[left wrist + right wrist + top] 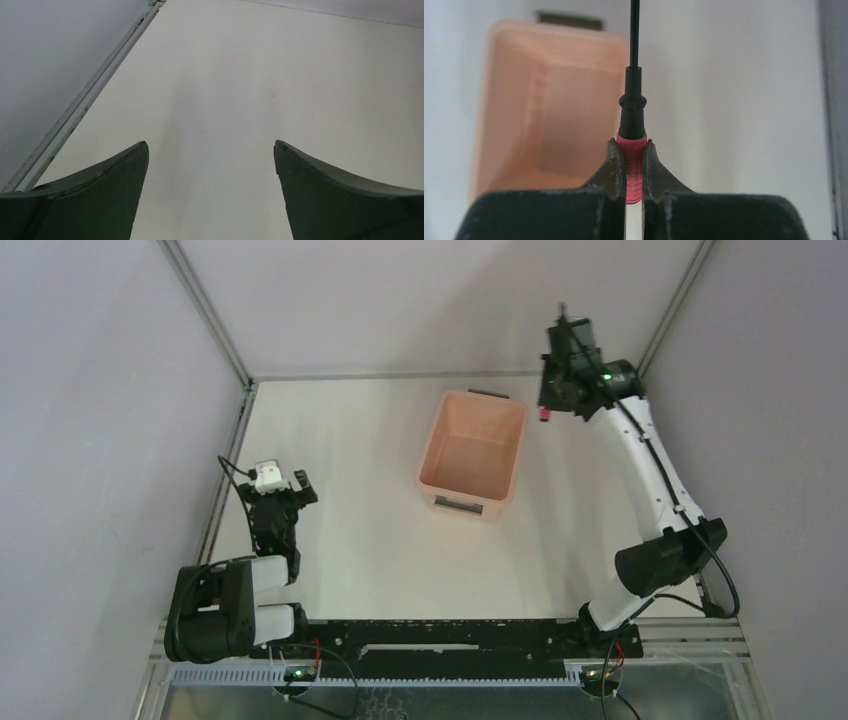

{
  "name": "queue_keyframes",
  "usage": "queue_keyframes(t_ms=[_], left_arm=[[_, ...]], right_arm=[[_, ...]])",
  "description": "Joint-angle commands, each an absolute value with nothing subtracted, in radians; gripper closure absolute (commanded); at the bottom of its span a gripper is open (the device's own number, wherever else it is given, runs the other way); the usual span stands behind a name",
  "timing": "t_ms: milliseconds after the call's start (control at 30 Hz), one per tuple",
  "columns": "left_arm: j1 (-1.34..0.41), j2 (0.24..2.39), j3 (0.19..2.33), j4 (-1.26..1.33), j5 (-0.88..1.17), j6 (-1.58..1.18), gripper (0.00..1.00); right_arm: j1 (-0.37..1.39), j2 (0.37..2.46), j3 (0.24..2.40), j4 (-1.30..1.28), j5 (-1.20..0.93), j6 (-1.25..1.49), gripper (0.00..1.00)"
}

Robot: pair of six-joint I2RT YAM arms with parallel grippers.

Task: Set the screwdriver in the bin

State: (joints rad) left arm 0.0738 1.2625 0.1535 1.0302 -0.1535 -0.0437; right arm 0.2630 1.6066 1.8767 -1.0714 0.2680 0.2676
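Observation:
The salmon-pink bin [440,445] stands on the white table at the back middle, open side up and empty. It also shows in the right wrist view [519,100], below and to the left. My right gripper [562,390] is raised just right of the bin's far right corner. It is shut [631,146] on the red handle of the screwdriver [632,167], whose thin black shaft points away from the camera. A bit of the red handle [543,416] shows in the top view. My left gripper [285,488] is open and empty [211,150] low over the table at the left.
A metal frame rail [225,475] runs along the table's left edge, close to the left gripper, and shows in the left wrist view [85,100]. Grey walls enclose the back and sides. A black cable track [450,635] lies along the near edge.

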Motion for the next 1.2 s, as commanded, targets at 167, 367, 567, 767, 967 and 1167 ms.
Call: queue_keyframes(t_ms=[167,367,567,767,967,1167], left_arm=[[0.066,1.257,0.191,1.06,-0.155,-0.025,0.0],[0.066,1.256,0.19,1.059,-0.155,-0.024,0.0],[0.066,1.256,0.19,1.06,-0.155,-0.025,0.0],[0.066,1.257,0.19,1.06,-0.155,-0.025,0.0],[0.066,1.256,0.191,1.06,-0.154,-0.025,0.0],[0.066,1.256,0.192,1.06,-0.155,-0.024,0.0]], right_arm=[[0.558,1.86,2.013,-1.079,0.306,0.398,1.0],[0.603,2.022,1.937,-0.994,0.291,0.479,0.99],[0.6,2.05,1.7,-0.809,0.249,0.538,0.88],[0.596,2.069,1.602,-0.715,0.203,0.523,0.67],[0.591,1.983,1.679,-0.755,0.238,0.475,0.4],[0.586,1.806,1.748,-0.82,0.34,0.427,0.24]])
